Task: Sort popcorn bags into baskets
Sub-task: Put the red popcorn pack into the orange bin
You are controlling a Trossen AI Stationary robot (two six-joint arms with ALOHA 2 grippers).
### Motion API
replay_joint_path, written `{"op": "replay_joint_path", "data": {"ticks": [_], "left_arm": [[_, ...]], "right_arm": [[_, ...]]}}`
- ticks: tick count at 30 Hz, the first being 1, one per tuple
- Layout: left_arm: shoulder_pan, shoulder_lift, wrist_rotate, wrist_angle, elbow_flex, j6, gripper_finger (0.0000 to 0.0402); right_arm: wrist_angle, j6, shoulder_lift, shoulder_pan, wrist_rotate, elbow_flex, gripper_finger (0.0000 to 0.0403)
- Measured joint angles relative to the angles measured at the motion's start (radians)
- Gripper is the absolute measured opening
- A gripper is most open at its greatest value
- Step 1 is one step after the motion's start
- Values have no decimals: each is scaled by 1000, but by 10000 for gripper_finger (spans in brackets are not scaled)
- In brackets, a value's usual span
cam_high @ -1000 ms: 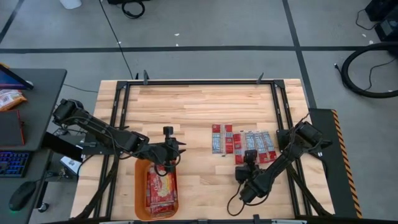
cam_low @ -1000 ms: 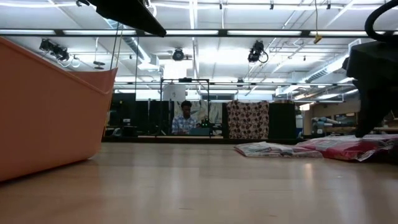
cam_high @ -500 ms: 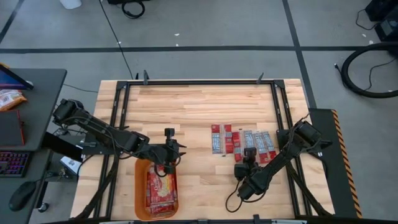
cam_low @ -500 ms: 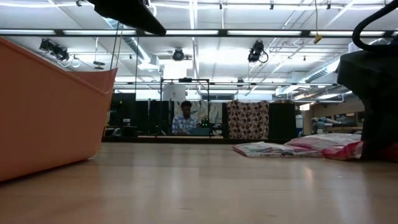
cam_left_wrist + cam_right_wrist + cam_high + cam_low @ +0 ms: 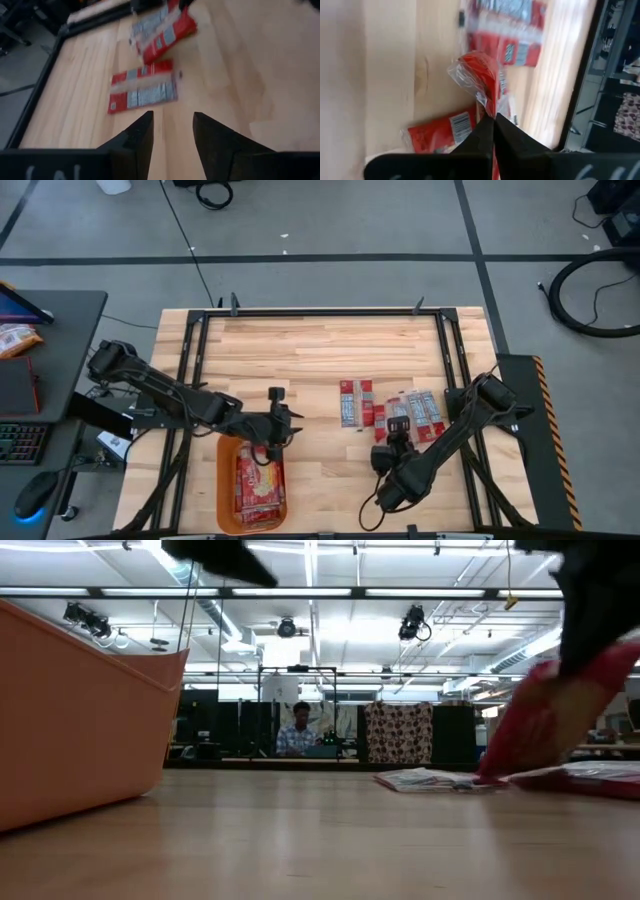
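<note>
High view: right tool (image 5: pixel 397 430) grips a popcorn bag (image 5: pixel 482 80); left tool (image 5: pixel 280 412) hovers unclenched.

Wooden table (image 5: pixel 320 350), keyboard (image 5: pixel 20 442), mouse (image 5: pixel 32 496), floor cable coil (image 5: pixel 590 295), perhaps a seated person (image 5: pixel 296 730).

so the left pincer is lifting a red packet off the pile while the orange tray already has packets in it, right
Not quite: the right pincer is lifting the red packet, as the right wrist view shows. The left pincer is open and empty. The orange tray does already hold packets.
</note>
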Motion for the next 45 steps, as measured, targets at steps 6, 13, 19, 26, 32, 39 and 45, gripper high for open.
{"op": "replay_joint_path", "data": {"ticks": [6, 13, 19, 26, 32, 39, 45], "left_arm": [[-9, -59, 53, -21, 34, 6, 144], [-41, -125, 53, -38, 35, 3, 144], [-84, -234, 54, -34, 36, 0, 144], [-121, -367, 66, -42, 36, 0, 144], [-125, -465, 65, -43, 36, -15, 144], [-124, -537, -3, -48, 36, -14, 144], [-123, -558, -73, -82, 36, -11, 144]], "right_arm": [[-74, -31, -1, -15, 24, 186, 9], [-73, -130, -10, -35, 32, 363, 7], [-5, -238, -13, -63, 39, 470, 7], [314, -517, -13, -103, 3, 496, 7], [593, -723, -13, -163, -158, 496, 7], [797, -834, -13, -244, -341, 496, 7], [941, -878, -8, -307, -546, 496, 7]]}}
